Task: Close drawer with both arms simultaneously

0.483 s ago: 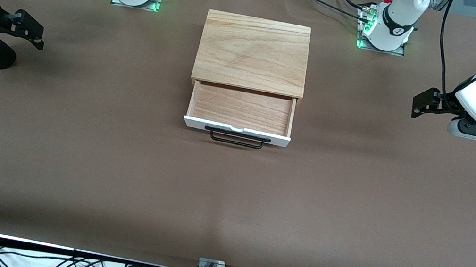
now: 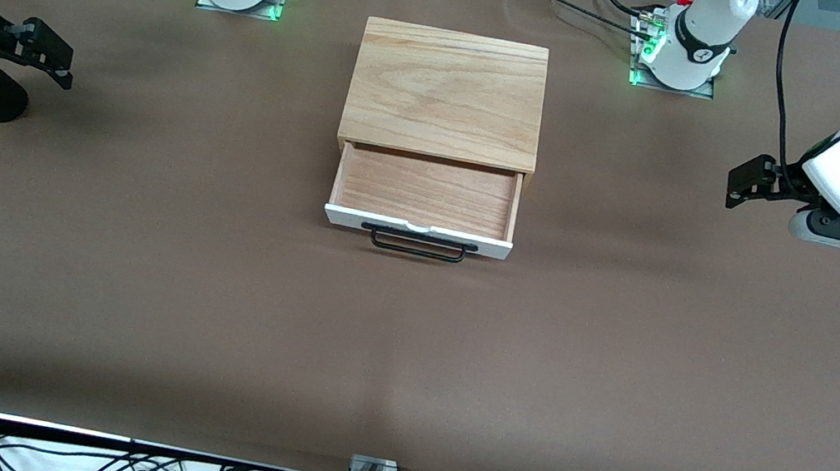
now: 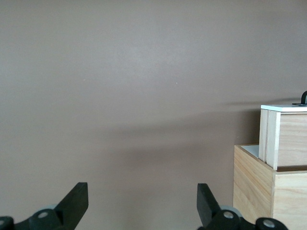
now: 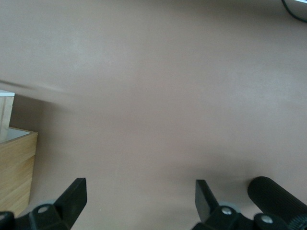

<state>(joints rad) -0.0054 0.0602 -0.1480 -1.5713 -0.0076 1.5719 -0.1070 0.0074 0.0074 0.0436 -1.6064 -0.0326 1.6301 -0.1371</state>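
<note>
Front view: the drawer [image 2: 425, 201] stands pulled out of the cabinet [image 2: 446, 95] at mid-table, its handle [image 2: 418, 245] toward the camera. The left gripper [image 2: 746, 188] hovers over the left arm's end of the table, the right gripper [image 2: 52, 55] over the right arm's end, both well apart from the drawer (so the approach looks barely begun). Next, I judge, both must reach the white front and push evenly.

Left wrist view: fingers [image 3: 74, 203] spread wide, holding nothing; the drawer [image 3: 284, 136] shows at the edge.

Right wrist view: fingers [image 4: 73, 195] likewise parted and empty. No legible writing anywhere.
</note>
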